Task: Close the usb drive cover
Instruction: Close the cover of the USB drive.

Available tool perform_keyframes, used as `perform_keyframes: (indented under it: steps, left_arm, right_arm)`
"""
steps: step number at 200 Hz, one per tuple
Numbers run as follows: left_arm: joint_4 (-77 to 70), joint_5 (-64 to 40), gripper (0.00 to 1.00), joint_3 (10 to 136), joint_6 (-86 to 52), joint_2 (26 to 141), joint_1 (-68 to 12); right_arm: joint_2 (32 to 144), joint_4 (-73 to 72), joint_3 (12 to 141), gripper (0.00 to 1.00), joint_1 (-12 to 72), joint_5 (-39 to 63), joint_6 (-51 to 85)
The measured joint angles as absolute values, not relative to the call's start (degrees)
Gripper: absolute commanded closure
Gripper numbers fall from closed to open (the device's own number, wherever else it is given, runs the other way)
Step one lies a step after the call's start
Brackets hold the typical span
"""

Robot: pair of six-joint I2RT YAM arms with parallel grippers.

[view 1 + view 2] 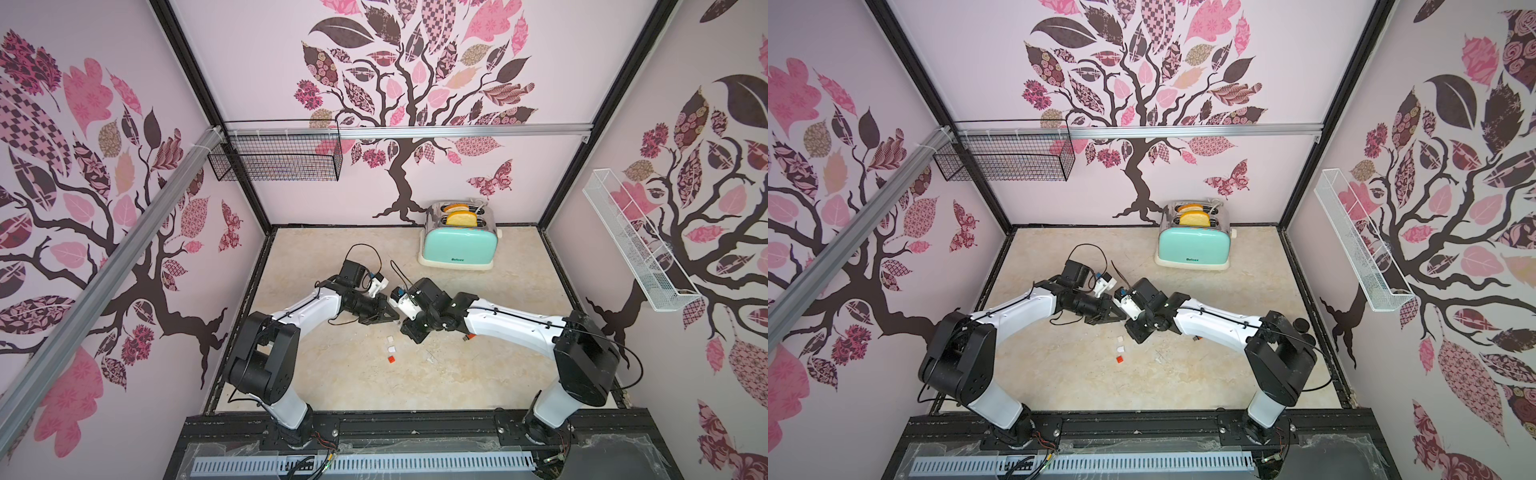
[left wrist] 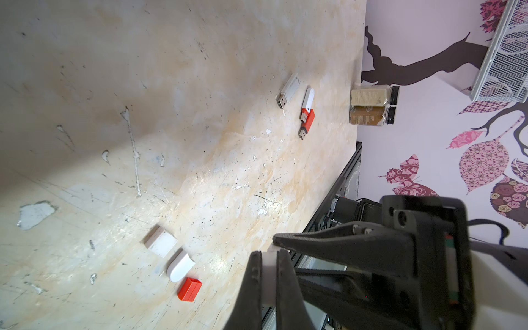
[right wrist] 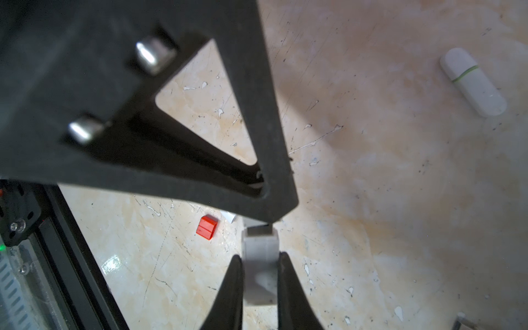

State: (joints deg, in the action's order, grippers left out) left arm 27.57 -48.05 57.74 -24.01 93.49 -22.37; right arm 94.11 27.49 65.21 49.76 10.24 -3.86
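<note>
The two grippers meet tip to tip above the middle of the table (image 1: 332, 374). The left gripper (image 2: 268, 253) is clenched on a white cover (image 2: 268, 274). The right gripper (image 3: 260, 255) is clamped on the white usb drive (image 3: 260, 283), whose far end sits right at the left gripper's tips. Three loose covers (image 1: 391, 348) lie toward 6 o'clock from them, the red cover (image 1: 390, 360) farthest that way. A mint toaster (image 1: 457, 245) stands at 1 o'clock.

We look steeply down from high over the near edge in both top views, taking in the whole table (image 1: 332, 386), while our wrist cameras ride close behind the left gripper (image 2: 268, 254) and right gripper (image 3: 260, 257); all four views share the red cap (image 1: 390, 360).
</note>
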Motion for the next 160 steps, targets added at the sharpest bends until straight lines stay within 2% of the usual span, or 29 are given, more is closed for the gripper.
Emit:
perform_keyframes:
  steps: [108,160]
  left_arm:
    - [26.7,-48.9,1.0,57.8,-23.7,93.5,-23.6]
    - [25.6,-48.7,1.0,57.8,-23.9,93.5,-23.6]
  right_arm:
    - [91.8,25.6,63.4,1.0,50.1,6.5,-4.8]
    - [90.5,19.4,59.6,1.0,50.2,5.1,-5.0]
